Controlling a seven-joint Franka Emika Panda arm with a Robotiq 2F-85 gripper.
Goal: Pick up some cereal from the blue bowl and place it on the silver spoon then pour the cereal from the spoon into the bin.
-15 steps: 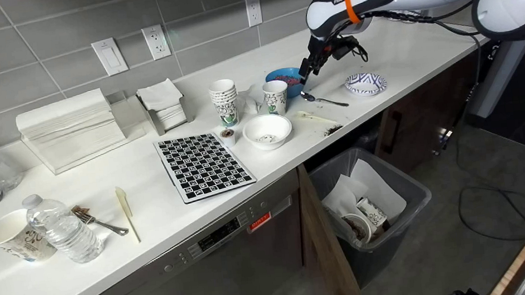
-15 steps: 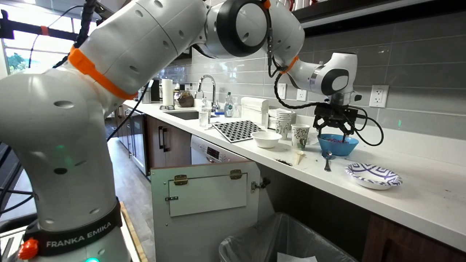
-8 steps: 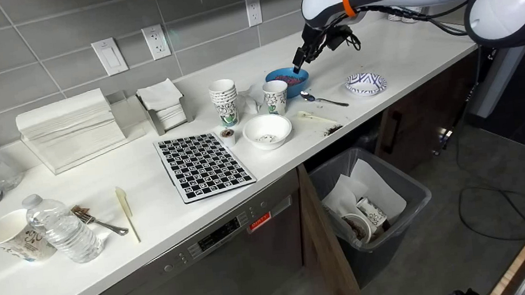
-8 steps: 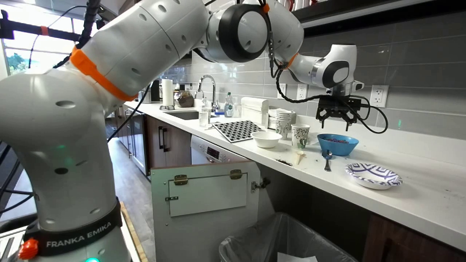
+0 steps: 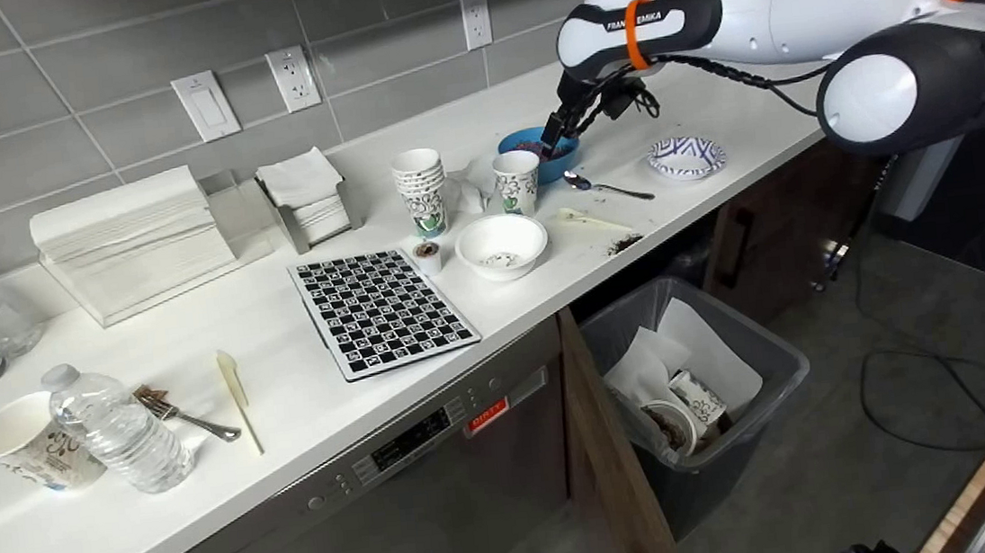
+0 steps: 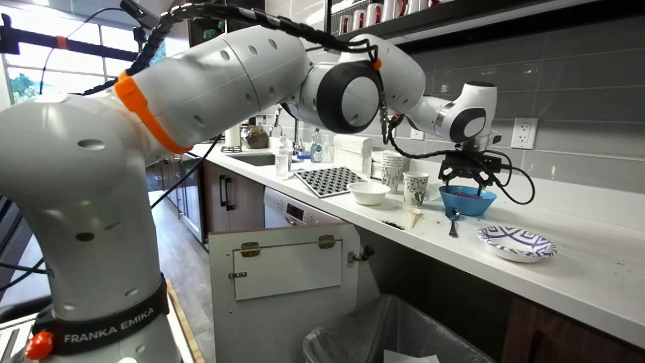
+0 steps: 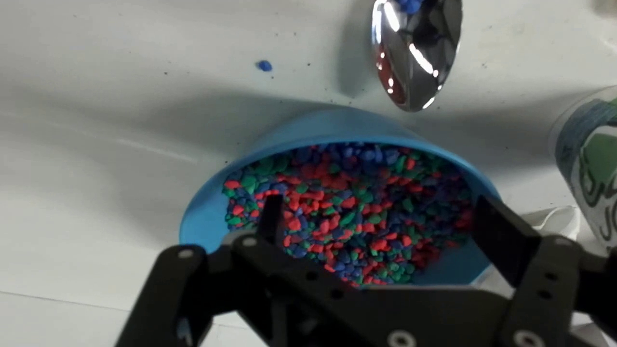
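Holds the gripper [image 7: 378,207] set wide at the mouth of the blue bowl [image 6: 468,206], over multicoloured cereal [image 7: 337,217]. Has the silver spoon [image 7: 422,62] on the counter [image 5: 262,326] just beside that bowl, and the bin [image 5: 786,366] below the counter's edge. Reads FRANKA EMIKA on the arm base [image 6: 108,325] and again, partly under an orange band [image 5: 633,35], further along; reads DIRTY on a red label [image 5: 488,416] on the dishwasher [image 5: 406,502].

Over my feed: grey tiled wall [image 5: 390,60], white counter [image 6: 594,247].
In an exterior view I have bright windows [image 6: 83,65] far back, a dark shelf [image 6: 453,17] along the wall, a pale cabinet door [image 6: 282,312] standing open; the floor [image 5: 827,461] shows grey.
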